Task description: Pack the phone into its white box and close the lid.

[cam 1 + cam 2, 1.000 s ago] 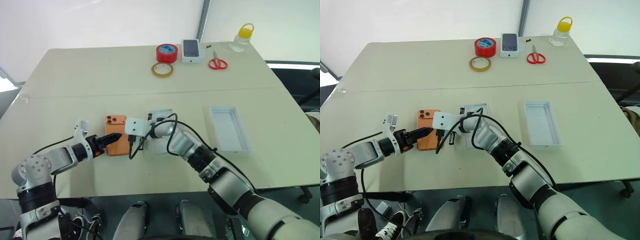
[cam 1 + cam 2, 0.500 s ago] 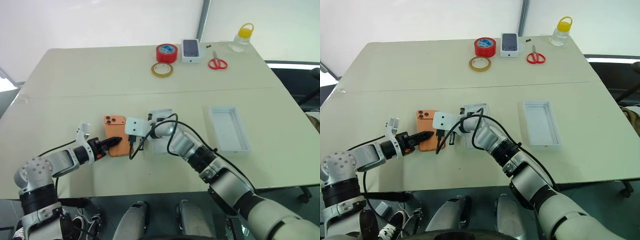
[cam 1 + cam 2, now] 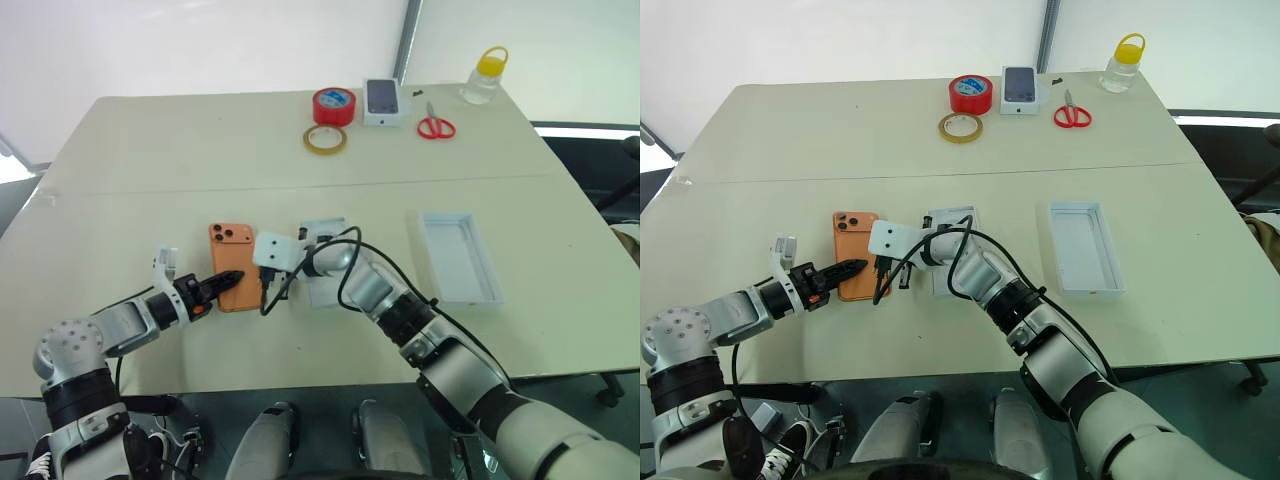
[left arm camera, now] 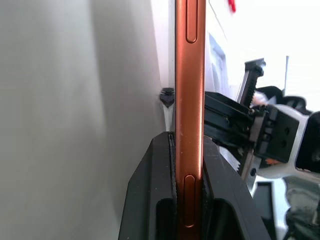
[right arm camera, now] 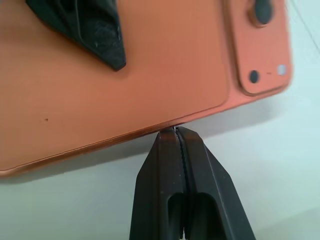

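Note:
The orange phone [image 3: 233, 256] lies back up on the table, its lens cluster at the far corner. My left gripper [image 3: 224, 280] is shut on its long left edge; the left wrist view shows the phone's thin edge [image 4: 190, 75] clamped between the two black fingers. My right gripper [image 5: 176, 131] is shut and holds nothing. Its tips press against the phone's long right edge [image 5: 125, 75]. The white box [image 3: 322, 232] sits just right of the phone, partly hidden under my right arm. The lid [image 3: 458, 256] lies rim up further right.
Along the far edge stand a red tape roll [image 3: 334, 105], a yellowish tape ring [image 3: 325, 139], a small white box printed with a phone [image 3: 382, 101], red scissors [image 3: 435, 127] and a yellow-capped bottle [image 3: 484, 76]. The table's front edge runs close below my arms.
My left gripper's fingers have closed onto the phone's long left edge, and its wrist has rolled. The phone has turned slightly. The right gripper stays shut against the phone's edge.

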`<state>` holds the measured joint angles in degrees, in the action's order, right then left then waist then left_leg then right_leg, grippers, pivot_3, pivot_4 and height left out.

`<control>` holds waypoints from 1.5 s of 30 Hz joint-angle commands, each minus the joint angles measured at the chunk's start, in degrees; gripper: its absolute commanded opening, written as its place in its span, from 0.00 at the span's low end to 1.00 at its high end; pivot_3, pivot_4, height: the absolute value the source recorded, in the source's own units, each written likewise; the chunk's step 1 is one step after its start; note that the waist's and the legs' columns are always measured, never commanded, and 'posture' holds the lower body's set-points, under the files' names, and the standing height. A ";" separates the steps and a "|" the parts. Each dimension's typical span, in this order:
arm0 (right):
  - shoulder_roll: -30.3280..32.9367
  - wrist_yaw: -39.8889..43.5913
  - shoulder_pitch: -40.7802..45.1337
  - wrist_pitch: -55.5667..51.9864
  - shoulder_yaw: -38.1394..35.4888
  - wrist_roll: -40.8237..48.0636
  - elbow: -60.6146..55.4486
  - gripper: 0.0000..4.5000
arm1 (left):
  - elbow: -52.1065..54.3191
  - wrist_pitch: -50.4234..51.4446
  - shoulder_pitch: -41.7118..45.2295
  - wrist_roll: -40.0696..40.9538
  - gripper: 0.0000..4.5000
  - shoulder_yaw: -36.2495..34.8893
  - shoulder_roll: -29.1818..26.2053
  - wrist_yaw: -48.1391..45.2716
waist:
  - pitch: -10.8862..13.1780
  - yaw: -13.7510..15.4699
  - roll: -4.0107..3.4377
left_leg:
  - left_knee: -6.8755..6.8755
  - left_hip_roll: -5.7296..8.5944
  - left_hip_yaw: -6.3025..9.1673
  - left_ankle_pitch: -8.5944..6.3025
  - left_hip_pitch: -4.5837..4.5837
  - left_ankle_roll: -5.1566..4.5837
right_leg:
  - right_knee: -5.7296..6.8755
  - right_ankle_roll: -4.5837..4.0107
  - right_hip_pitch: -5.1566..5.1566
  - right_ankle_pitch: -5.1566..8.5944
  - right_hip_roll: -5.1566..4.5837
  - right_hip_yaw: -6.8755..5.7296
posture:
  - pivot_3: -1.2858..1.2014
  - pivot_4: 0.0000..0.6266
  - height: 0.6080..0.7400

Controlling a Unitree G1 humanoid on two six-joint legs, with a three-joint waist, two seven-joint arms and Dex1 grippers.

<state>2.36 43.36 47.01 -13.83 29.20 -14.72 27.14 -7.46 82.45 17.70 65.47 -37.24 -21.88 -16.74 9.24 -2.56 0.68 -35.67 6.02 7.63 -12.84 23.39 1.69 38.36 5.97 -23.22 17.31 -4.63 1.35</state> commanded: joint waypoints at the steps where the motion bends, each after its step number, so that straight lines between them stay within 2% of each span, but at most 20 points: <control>1: -0.44 1.70 0.42 -2.34 -4.48 4.85 -5.87 0.00 | -1.02 0.57 1.17 6.52 0.01 -4.82 0.49 1.61 | 0.00 -0.02 0.00 | 0.00 0.00 0.00 0.00 0.00 0.00 | 0.00 0.00 0.00 0.00 0.00 0.00 | 0.52 0.24 1.00; 4: 0.25 5.36 -0.09 -7.69 -8.90 11.09 -10.20 0.00 | -1.19 0.35 0.99 10.58 0.01 -6.32 1.27 3.49 | 0.02 0.09 0.03 | 0.00 -0.01 0.01 0.00 0.02 0.00 | 0.00 0.00 0.01 0.00 0.00 -0.01 | 0.52 0.24 1.00; 7: 2.37 10.92 -1.86 -13.25 -13.52 19.36 -17.03 0.19 | -0.96 -0.69 0.32 14.15 0.00 -7.39 1.95 5.71 | 0.03 0.23 0.05 | -0.01 0.00 0.01 -0.03 0.03 -0.05 | -0.05 0.00 0.05 0.00 -0.02 -0.02 | 0.52 0.24 1.00; 10: 6.39 14.20 -4.20 -14.01 -13.78 22.05 -22.83 0.53 | -0.71 -1.66 -0.35 16.80 0.00 -7.12 1.56 7.32 | 0.03 0.29 0.06 | -0.01 0.00 0.02 -0.05 0.03 -0.08 | -0.09 0.00 0.05 0.00 -0.04 -0.03 | 0.52 0.24 1.00; 13: 12.73 17.94 -7.71 -8.43 -12.24 21.33 -25.81 0.85 | 0.64 -3.02 -0.80 18.30 0.00 -6.16 1.10 8.25 | 0.03 0.27 0.06 | 0.00 0.00 0.02 -0.09 0.03 -0.16 | -0.10 0.00 0.06 0.00 -0.04 -0.03 | 0.52 0.24 1.00; 19: 24.16 25.72 -15.72 4.32 -9.29 19.95 -28.11 0.85 | 3.42 -4.82 -2.19 19.13 0.00 -2.73 0.67 8.85 | 0.06 0.37 0.09 | 0.00 0.01 -0.01 -0.09 0.05 -0.16 | -0.14 0.01 0.28 0.00 -0.05 -0.03 | 0.52 0.24 1.00; 27: 28.22 25.42 -18.98 12.89 -9.75 18.38 -25.39 0.85 | 4.68 -7.39 -3.14 20.73 0.00 0.83 0.09 9.50 | 0.07 0.25 0.11 | 0.00 -0.03 -0.01 -0.07 0.04 -0.11 | -0.14 0.00 0.31 0.00 -0.03 -0.03 | 0.52 0.24 1.00; 31: 28.89 24.47 -19.60 15.92 -9.68 17.07 -24.17 0.46 | 4.47 -8.25 -3.06 21.32 0.00 2.43 -0.41 9.94 | 0.08 0.65 0.13 | -0.02 -0.03 -0.01 -0.06 0.04 -0.11 | -0.16 0.00 0.33 0.00 -0.04 -0.03 | 0.52 0.24 1.00; 41: 28.29 23.66 -19.73 15.55 -9.95 17.51 -22.44 0.46 | 4.32 -9.76 -3.54 23.03 0.00 4.56 -1.78 10.18 | 0.09 1.73 0.15 | -0.02 -0.02 -0.01 -0.04 0.04 -0.07 | -0.22 -0.01 0.35 0.00 -0.04 -0.03 | 0.52 0.24 1.00; 43: 28.26 23.58 -19.68 15.08 -10.14 17.69 -22.47 0.34 | 4.44 -10.03 -3.77 23.35 0.00 4.92 -1.99 10.29 | 0.10 1.77 0.16 | -0.02 -0.02 -0.01 -0.04 0.04 -0.07 | -0.24 -0.01 0.35 0.00 -0.05 -0.03 | 0.52 0.24 1.00; 45: 28.82 23.26 -19.58 16.71 -9.40 15.95 -21.35 0.16 | 4.60 -10.29 -4.01 23.52 0.00 5.31 -2.09 10.33 | 0.10 1.77 0.16 | -0.02 -0.02 -0.01 -0.04 0.04 -0.07 | -0.24 -0.01 0.36 0.00 -0.05 -0.03 | 0.52 0.24 1.00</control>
<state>30.64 67.06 27.21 1.52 20.22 1.68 5.88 -5.43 72.98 13.65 86.45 -32.18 -23.13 -5.93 9.33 -0.79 0.84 -35.69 6.00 7.62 -12.88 23.43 1.62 38.12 5.96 -22.86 17.31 -4.68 1.32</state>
